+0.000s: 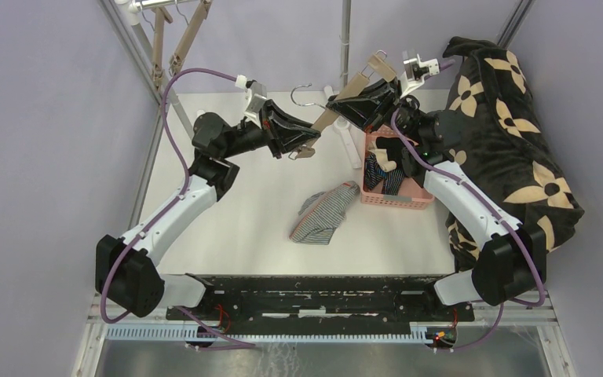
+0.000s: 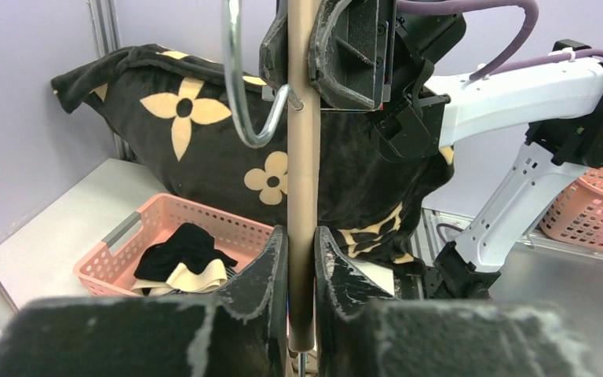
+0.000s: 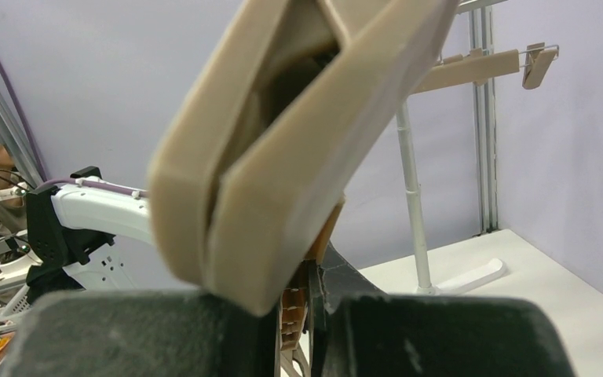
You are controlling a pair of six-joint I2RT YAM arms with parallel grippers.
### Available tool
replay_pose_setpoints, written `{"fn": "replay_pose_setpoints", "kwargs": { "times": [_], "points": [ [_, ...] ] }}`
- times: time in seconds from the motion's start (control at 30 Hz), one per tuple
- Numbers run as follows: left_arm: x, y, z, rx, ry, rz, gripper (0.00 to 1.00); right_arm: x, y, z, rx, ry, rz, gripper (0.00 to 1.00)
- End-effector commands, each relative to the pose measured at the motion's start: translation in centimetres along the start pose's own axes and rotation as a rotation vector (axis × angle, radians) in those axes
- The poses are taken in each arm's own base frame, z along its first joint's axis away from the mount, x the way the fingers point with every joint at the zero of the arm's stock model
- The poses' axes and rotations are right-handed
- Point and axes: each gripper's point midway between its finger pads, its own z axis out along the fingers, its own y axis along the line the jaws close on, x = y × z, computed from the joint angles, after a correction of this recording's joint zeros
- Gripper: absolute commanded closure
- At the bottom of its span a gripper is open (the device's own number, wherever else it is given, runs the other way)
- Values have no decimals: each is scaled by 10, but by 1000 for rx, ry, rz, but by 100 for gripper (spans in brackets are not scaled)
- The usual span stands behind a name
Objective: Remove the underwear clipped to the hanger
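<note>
Top external: tan wooden hanger held in the air by both arms; no cloth on it that I can see.
Left pincer: narrow, clamped on the hanger's bar towards its near-left end. Left wrist view shows a finger pressed on each side of the bar.
Right pincer: narrow, gripping the same bar further along, just past the metal hook.
Clip: fills right wrist view, nothing visibly pinched in it.
Grey-striped underwear: loose on the worktop, between the arms, just beside the basket.
Navy striped underwear: in the pink basket.
Black underwear: same basket, lying on something beige.
Key relation: grey-striped pair lies below both pincers and nearer the bases. Its long axis runs near-left to far-right, roughly parallel to the hanger. Left pincer is the nearer one.
Progress (judgement): unclipping looks done, hanger bare.
Next (judgement): one pincer must let go of the hanger before it can pick anything off the worktop.
Risk: hanger may swing if released at one end only.
</note>
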Motion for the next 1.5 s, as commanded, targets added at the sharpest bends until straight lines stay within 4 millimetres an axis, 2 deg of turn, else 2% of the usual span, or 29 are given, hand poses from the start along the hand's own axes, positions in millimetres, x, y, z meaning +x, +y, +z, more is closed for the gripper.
{"fn": "replay_pose_setpoints", "kwargs": {
  "times": [0.0, 0.07, 0.13, 0.27, 0.4, 0.57, 0.8, 0.87, 0.93, 0.97, 1.13, 1.17, 1.23, 1.27, 1.37, 1.4, 1.47],
  "points": [
    [-16, -13, 3, 64, -15, 21, 88, -24, 19, 6, -59, -55, -71, 99],
    [-14, -14, 3, 71, -3, 8, 90, -24, 19, 6, -56, -56, -74, 99],
    [-11, -16, 4, 86, 10, -15, 84, -25, 17, 7, -51, -58, -78, 99],
    [-5, -18, 3, 100, 27, -47, 82, -25, 15, 8, -49, -57, -77, 99],
    [-5, -20, 1, 102, 27, -47, 65, -26, 13, 10, -48, -60, -77, 99],
    [0, -19, -1, 88, 45, -42, 59, -28, 13, 11, -49, -65, -80, 99],
    [5, -15, -3, 67, 65, -32, 66, -26, 12, 11, -49, -66, -73, 99],
    [6, -13, -3, 55, 62, -26, 77, -26, 13, 11, -49, -66, -72, 99],
    [3, -7, -4, 10, 48, -6, 95, -26, 14, 11, -51, -66, -71, 99],
    [0, -4, -5, -17, 42, 7, 97, -26, 14, 11, -52, -66, -72, 99],
    [-19, 10, -10, -163, 47, 34, 97, -21, 13, 10, -43, -56, -72, 99],
    [-24, 12, -11, -189, 53, 32, 97, -19, 11, 9, -36, -50, -73, 96],
    [-34, 8, -11, -197, 59, 36, 97, -14, 7, 8, -12, -41, -82, 78],
    [-39, 6, -13, -203, 56, 40, 97, -13, 4, 6, 4, -40, -88, 61],
    [-56, 2, -20, -260, 62, 56, 97, -5, -6, 1, 63, -27, -101, 45],
    [-60, 2, -24, -287, 70, 63, 97, -1, -11, -1, 92, -12, -103, 36],
    [-67, 3, -30, -334, 90, 91, 97, 4, -19, -6, 140, 8, -113, 27]
  ]
}}
